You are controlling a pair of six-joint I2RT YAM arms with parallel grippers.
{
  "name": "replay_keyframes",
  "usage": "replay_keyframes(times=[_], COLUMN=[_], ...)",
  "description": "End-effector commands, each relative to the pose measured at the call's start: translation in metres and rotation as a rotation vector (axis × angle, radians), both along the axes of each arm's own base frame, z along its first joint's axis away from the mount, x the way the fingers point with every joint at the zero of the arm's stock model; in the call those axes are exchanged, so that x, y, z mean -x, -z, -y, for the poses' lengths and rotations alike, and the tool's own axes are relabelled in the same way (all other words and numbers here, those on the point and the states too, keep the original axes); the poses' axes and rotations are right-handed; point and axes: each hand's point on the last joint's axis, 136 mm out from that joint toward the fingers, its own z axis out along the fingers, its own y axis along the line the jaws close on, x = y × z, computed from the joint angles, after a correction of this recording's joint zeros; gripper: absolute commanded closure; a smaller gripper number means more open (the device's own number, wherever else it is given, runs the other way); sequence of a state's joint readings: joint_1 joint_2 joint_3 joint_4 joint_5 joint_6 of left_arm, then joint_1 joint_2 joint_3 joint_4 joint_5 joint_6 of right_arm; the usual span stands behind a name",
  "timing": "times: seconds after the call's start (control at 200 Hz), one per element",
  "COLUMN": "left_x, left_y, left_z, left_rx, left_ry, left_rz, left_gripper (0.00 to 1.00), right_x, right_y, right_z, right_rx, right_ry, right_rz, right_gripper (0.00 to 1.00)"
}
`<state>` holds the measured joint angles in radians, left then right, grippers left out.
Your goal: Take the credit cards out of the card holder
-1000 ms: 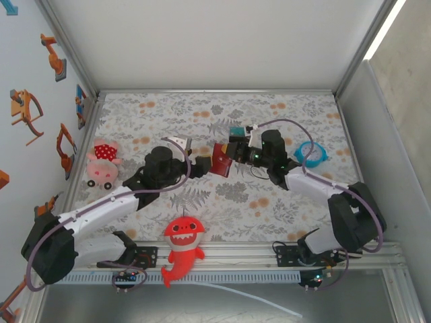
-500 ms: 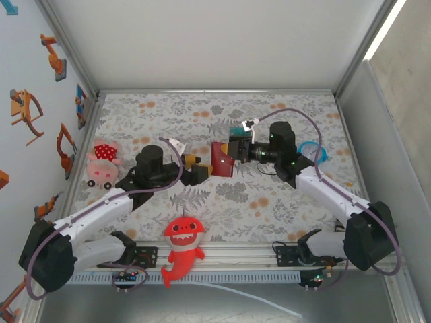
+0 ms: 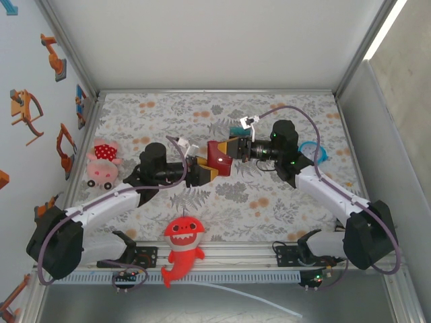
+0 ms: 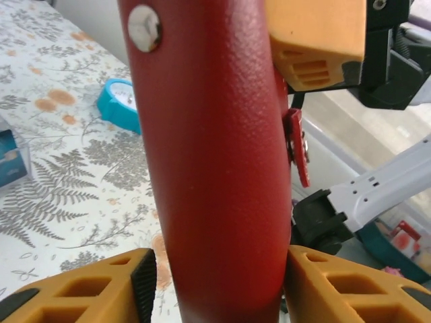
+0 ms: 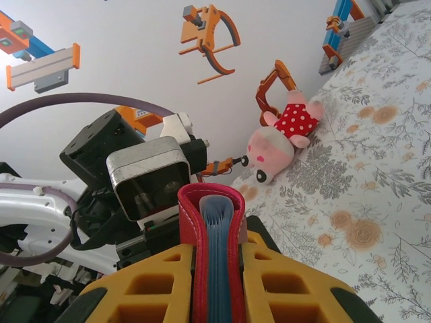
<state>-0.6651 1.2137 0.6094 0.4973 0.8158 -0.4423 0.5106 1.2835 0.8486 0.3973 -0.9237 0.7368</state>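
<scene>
Right end effector: closed tight on the card holder, with one yellow finger on each side.
Left end effector: its two yellow fingers are closing on both sides of the same card holder, from the other end.
Card holder: dark red and folded, held up off the desk in the middle, between the two arms.
Inside the card holder: the credit cards, thin blue edges tucked between the two red halves.
Outside of it: a shiny round snap.
Desk: pale, with leaves and flowers on it.
On the desk: a blue clock by the right arm, a pink pig toy on the left side, and a red shark toy at the near edge.
</scene>
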Motion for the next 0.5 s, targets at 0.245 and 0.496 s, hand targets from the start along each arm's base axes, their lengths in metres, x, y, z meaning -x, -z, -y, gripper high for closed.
replay_keyframes(times=[0.245,0.496], left_x=[-0.001,-0.025], left_y=[-0.026,0.007], left_z=[0.003,-0.003], left_rx=[0.072,-0.096], left_ry=[0.025,-0.116], left_rz=[0.042,0.011], left_gripper=[0.91,1.0], right_x=[-0.009,-0.043], right_y=[-0.001,0.036], right_z=[0.003,0.036], right_rx=[0.044,0.293], right_ry=[0.048,0.352], right_rz=[0.037,-0.01], right_gripper=[0.99,0.6])
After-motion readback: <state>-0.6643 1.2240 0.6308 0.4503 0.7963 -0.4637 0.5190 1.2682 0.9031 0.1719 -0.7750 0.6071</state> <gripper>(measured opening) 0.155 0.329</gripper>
